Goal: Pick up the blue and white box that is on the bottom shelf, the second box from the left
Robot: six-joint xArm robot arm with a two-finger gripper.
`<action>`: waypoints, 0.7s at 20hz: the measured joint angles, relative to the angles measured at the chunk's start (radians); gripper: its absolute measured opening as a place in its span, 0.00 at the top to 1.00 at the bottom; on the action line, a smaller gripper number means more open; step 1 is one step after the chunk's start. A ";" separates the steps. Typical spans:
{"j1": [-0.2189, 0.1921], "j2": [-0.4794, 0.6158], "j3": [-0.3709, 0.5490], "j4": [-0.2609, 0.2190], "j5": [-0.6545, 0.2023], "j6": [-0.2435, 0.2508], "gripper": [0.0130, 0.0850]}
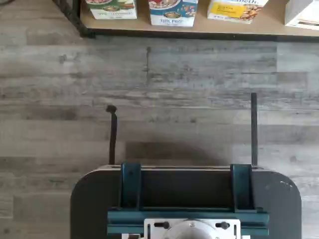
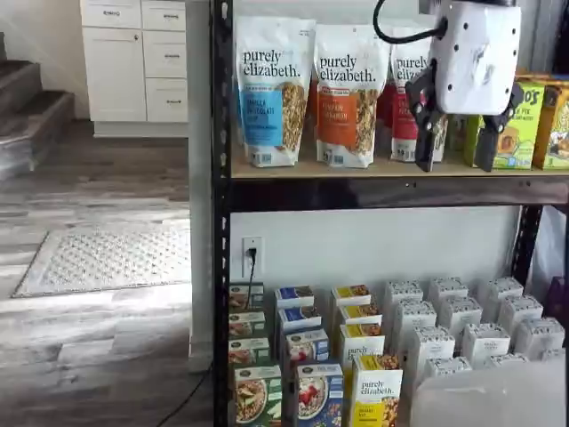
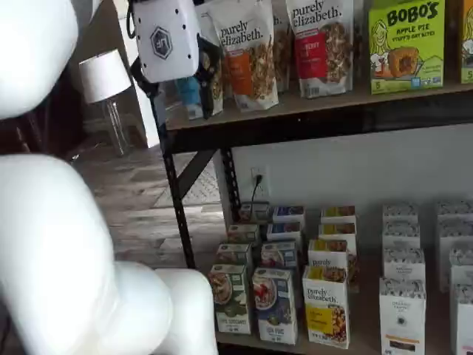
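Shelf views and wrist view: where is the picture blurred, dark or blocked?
In a shelf view, the near white arm is a blurred mass blocking the left side. In the other, the blue and white box is cut off below. In the wrist view, a soft shadow lies on the floor.
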 joint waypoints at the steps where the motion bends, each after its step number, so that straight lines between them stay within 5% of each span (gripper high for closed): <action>1: -0.021 -0.010 0.009 0.023 -0.014 -0.012 0.00; 4: -0.080 -0.035 0.032 0.090 -0.054 -0.047 0.00; 14: -0.070 -0.033 0.065 0.050 -0.096 -0.055 0.00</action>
